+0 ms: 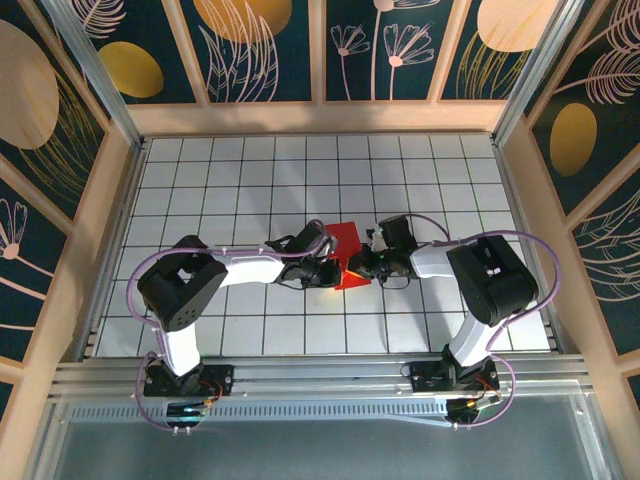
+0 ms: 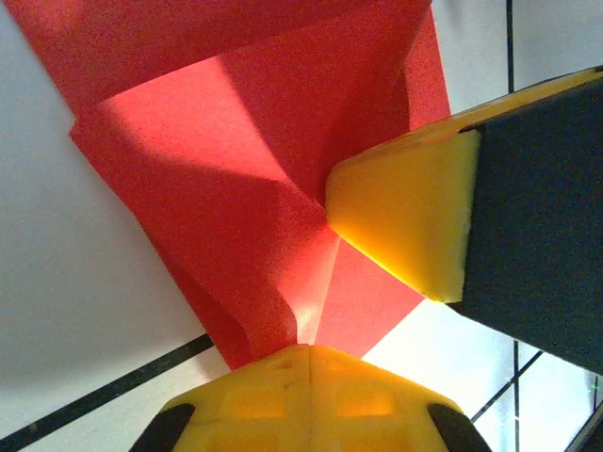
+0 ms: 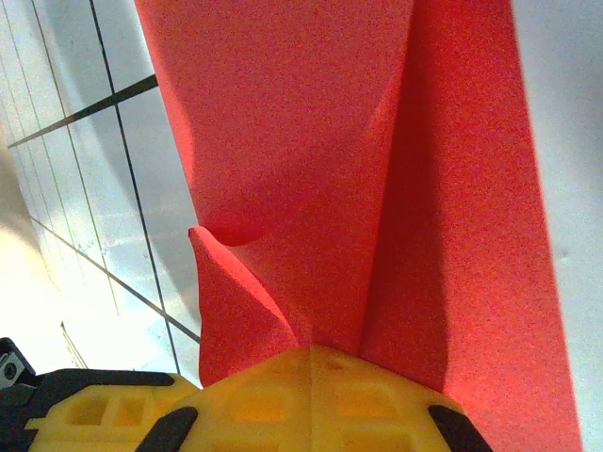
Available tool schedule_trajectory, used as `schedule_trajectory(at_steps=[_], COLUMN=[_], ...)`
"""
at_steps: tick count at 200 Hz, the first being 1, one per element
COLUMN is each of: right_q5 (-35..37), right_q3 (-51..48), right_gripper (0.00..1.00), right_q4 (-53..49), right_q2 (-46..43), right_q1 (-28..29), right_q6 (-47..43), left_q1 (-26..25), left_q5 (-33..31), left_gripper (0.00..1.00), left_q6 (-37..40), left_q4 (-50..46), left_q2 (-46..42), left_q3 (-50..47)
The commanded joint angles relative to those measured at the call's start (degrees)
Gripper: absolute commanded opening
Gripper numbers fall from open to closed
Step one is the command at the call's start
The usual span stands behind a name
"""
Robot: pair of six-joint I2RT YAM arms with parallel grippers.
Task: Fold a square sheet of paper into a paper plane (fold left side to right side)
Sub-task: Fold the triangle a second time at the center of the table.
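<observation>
Left pincer (image 2: 307, 356) fully closed, yellow tips pressed together at 6 o'clock of the left wrist view, pinching a pointed edge of the square sheet of paper (image 2: 236, 188). Creases fan up from that pinch toward 12 o'clock, and the paper is buckled, partly folded, not flat. Right pincer (image 3: 307, 353) also fully closed, tips meeting at 6 o'clock of the right wrist view and gripping the same red paper. There the paper runs up to 12 o'clock with one long fold ridge, and a small curled flap (image 3: 221, 282) stands at about 10 o'clock from the pinch. In the left wrist view a yellow finger (image 2: 405, 221) of the right pincer, on its black body, comes in from 3 o'clock, its tip against the paper just beside the central crease. From the top camera the two pincers sit close together on the near part of the sheet, the left at roughly its 8 o'clock and the right at roughly its 4 o'clock. The far part of the paper lies toward 12 o'clock. The sheet is near the middle of the table (image 1: 250, 170), which is white tiles with dark grid lines. The left arm reaches in from 9 o'clock and the right arm from 3 o'clock. Dark blue wall panels (image 1: 265, 60) with a flower pattern surround the table.
</observation>
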Motion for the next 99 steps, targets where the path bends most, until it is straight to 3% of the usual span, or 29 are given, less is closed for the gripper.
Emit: schedule_trajectory(at_steps=[1, 99], right_q5=[5.00, 4.92], right_q3=[-0.78, -0.65], right_gripper=[0.00, 0.00], right_q4=[-5.85, -5.88], right_q2=[1.93, 1.94], right_q1=[0.86, 0.83], right_q6=[-1.74, -1.84], left_q1=[0.07, 0.07], left_q5=[-1.07, -1.96], left_gripper=[0.01, 0.00], left_q6=[0.74, 1.03], left_q4=[-1.81, -2.59], left_q2=[0.97, 1.64], left_q3=[0.65, 0.48])
